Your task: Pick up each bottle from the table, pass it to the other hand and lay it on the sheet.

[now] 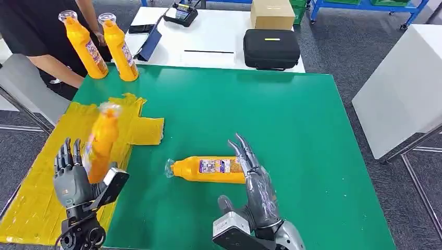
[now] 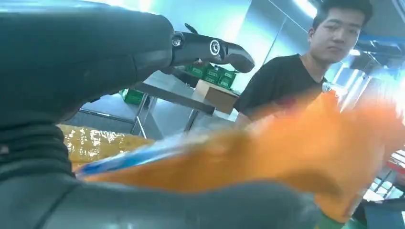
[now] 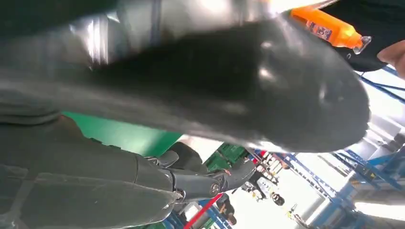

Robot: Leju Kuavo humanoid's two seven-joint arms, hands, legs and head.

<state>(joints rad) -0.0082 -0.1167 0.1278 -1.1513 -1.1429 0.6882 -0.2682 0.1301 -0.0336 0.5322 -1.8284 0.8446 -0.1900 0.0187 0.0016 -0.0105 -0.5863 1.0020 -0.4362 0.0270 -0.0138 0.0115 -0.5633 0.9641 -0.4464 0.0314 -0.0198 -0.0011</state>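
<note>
A blurred orange bottle (image 1: 101, 141) stands nearly upright over the yellow sheet (image 1: 36, 203), against the palm side of my left hand (image 1: 70, 179). That hand's fingers point straight up and apart, not wrapped around the bottle. In the left wrist view the same bottle (image 2: 296, 152) smears across the palm below the straight fingers (image 2: 215, 47). A second orange bottle (image 1: 208, 169) lies on its side on the green table (image 1: 292, 120), cap towards the sheet. My right hand (image 1: 255, 182) hovers open well above its base end, fingers stretched forward.
Two more orange bottles (image 1: 86, 47) (image 1: 121, 49) stand upright at the table's far left corner. A person in a black shirt (image 1: 36, 31) stands behind them. Beyond is a white table with a black case (image 1: 271, 48) and a cardboard box (image 1: 272, 13).
</note>
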